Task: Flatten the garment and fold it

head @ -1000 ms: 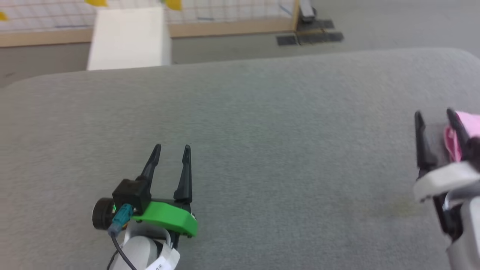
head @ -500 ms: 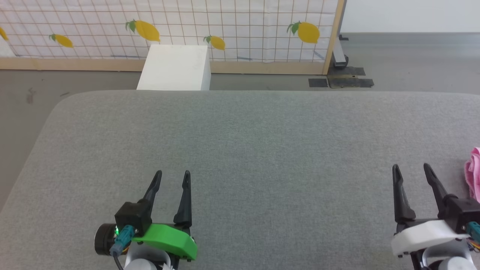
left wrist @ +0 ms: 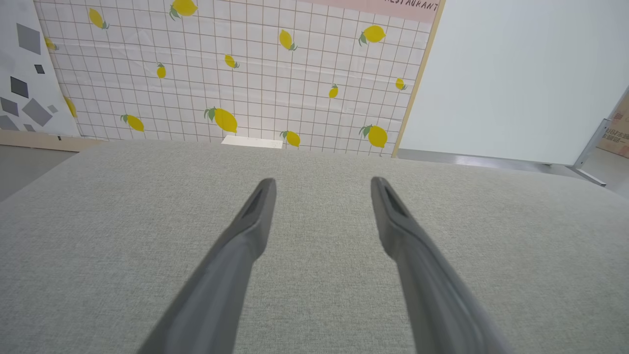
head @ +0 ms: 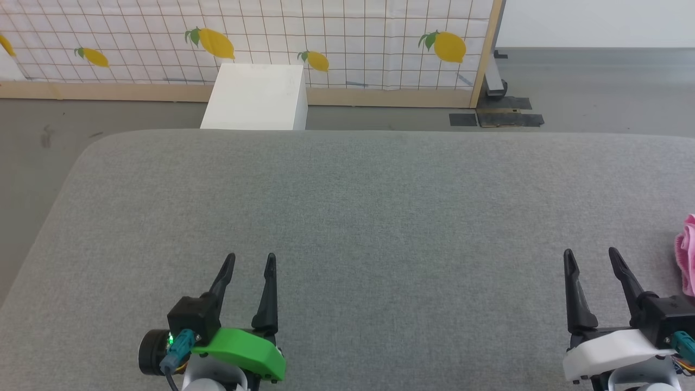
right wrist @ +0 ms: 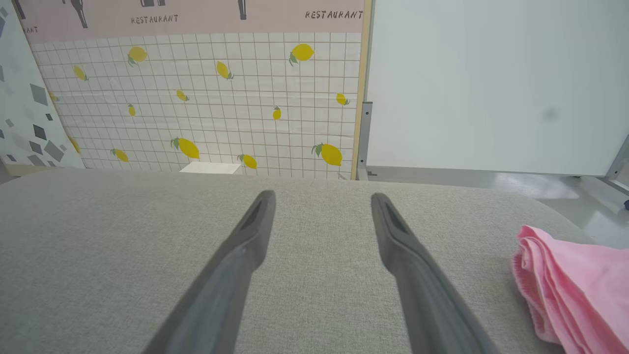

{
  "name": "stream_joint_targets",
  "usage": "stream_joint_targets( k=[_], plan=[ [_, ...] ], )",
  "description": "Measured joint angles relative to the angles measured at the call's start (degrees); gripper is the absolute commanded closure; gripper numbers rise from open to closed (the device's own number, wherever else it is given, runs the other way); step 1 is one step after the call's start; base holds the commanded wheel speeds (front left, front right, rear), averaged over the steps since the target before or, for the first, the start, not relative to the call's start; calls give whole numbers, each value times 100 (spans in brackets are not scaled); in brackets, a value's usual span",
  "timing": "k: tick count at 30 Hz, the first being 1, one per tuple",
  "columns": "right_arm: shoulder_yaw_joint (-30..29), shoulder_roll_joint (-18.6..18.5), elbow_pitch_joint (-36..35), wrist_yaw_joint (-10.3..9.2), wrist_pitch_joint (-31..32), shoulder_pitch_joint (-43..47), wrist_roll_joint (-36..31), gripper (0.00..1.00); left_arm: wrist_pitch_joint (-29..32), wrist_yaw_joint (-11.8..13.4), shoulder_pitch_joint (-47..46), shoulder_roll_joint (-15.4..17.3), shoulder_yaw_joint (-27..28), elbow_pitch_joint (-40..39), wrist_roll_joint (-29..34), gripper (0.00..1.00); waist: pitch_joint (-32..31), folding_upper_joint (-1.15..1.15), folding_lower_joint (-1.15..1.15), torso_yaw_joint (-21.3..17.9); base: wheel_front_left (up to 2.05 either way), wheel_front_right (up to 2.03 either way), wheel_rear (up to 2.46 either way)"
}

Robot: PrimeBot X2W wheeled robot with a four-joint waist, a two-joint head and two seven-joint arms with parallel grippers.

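From the head, the left gripper [head: 250, 256] sits low on the big grey pad [head: 347, 206]. Its two fingers are apart and it holds nothing. The right gripper [head: 590, 251] is empty too, with its fingers apart. The pink garment [head: 687, 255] peeks in at the right edge, near the right gripper but not touching it.

From the left wrist, the fingers stand apart over bare pad.

From the right wrist, the garment [right wrist: 570, 285] lies folded in soft layers. It looks folded and set aside, so I think both flattening and folding are done.
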Motion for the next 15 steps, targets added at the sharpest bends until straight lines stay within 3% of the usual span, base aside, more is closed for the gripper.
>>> stream_joint_targets(
  k=[6, 7, 15],
  plan=[
    [10, 0, 0, 0, 0, 4, 51, 0, 0, 1, 4, -1, -14, 34, -41, 0, -12, 0, 0, -8, 0, 0, 0],
    [12, 0, 1, 0, -1, 4, 49, 100, 2, 1, 4, -1, -18, 44, -41, 100, -12, 0, 0, -9, 0, 0, 0],
    [9, -2, 4, 0, -1, 4, 49, 100, 3, 0, 2, 0, -32, 42, -40, 100, -12, 0, 0, -9, 0, 0, 0]
  ],
)
